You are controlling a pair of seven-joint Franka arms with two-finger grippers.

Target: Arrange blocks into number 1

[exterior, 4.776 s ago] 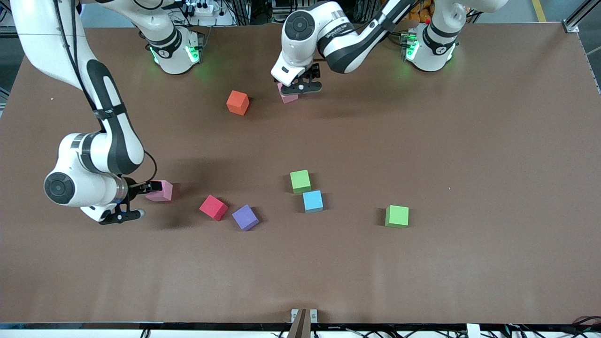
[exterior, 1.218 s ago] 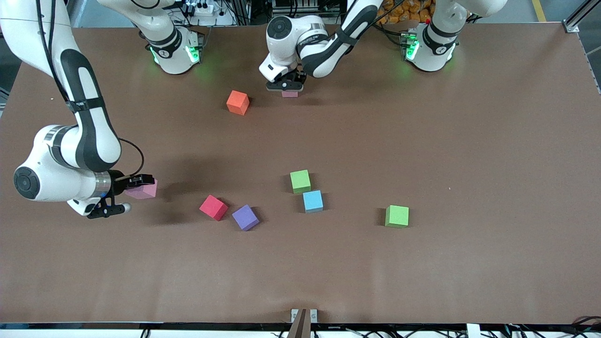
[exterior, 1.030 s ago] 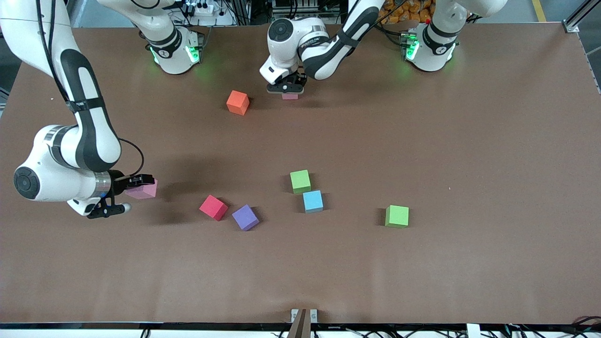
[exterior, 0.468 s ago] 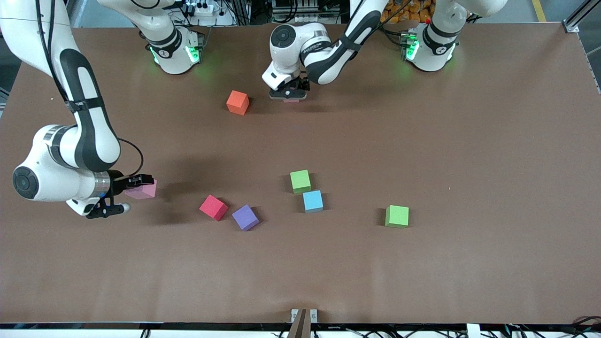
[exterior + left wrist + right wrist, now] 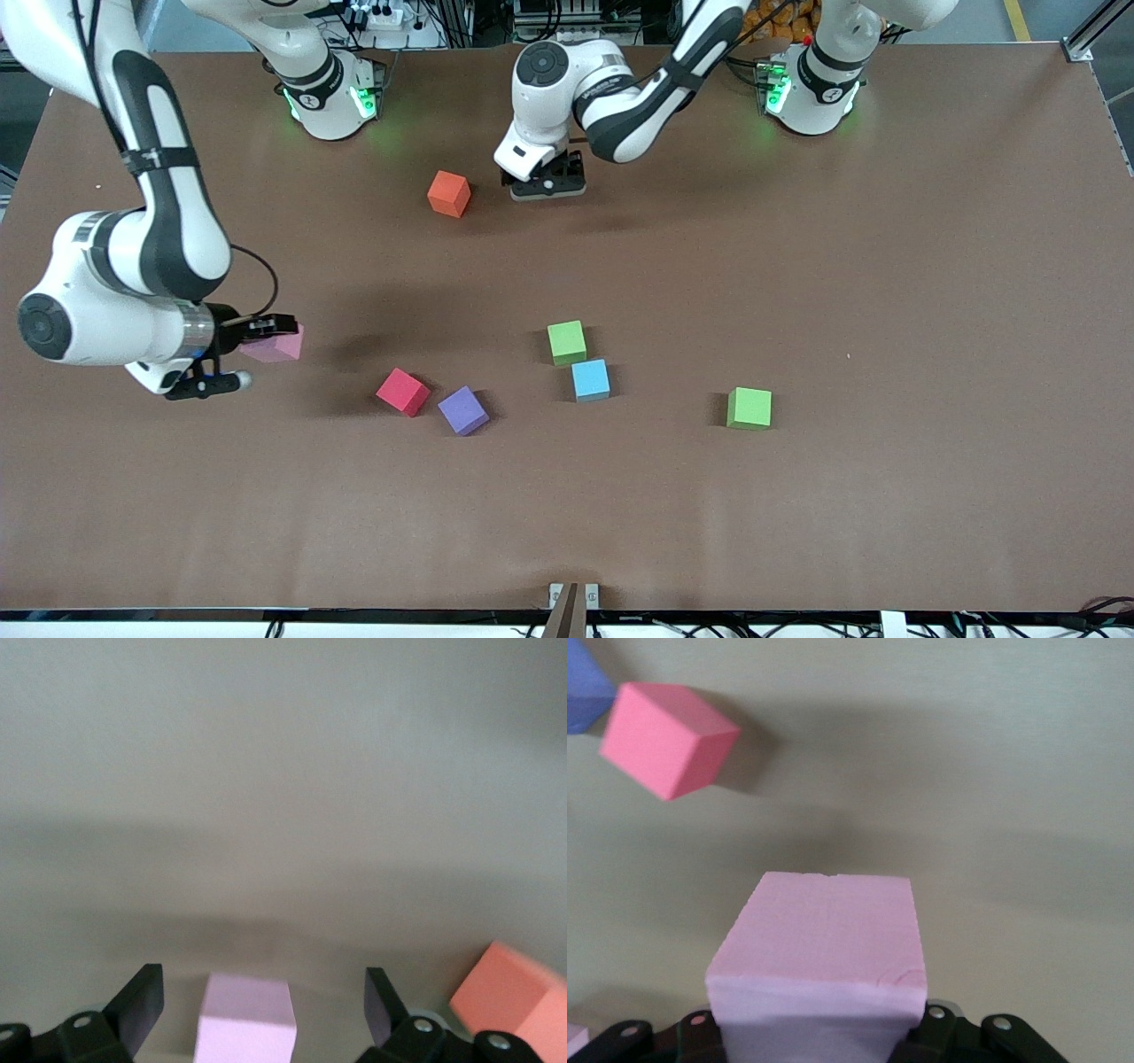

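Evidently light, soft foam, the cubes should take a gentle pinch on two flat opposite faces, as the right end effector [image 5: 252, 341] does now, clamped on a pink cube [image 5: 276, 344] above the desk [image 5: 886, 266] at the right arm's end. The left end effector [image 5: 547, 180] hangs with fingers spread well above the second pink cube [image 5: 245, 1017], beside the orange cube [image 5: 448, 193]. Eight cubes: two pink, two green [image 5: 567, 342] [image 5: 749, 408], one each orange, red [image 5: 403, 392], purple [image 5: 462, 410], blue [image 5: 590, 379].
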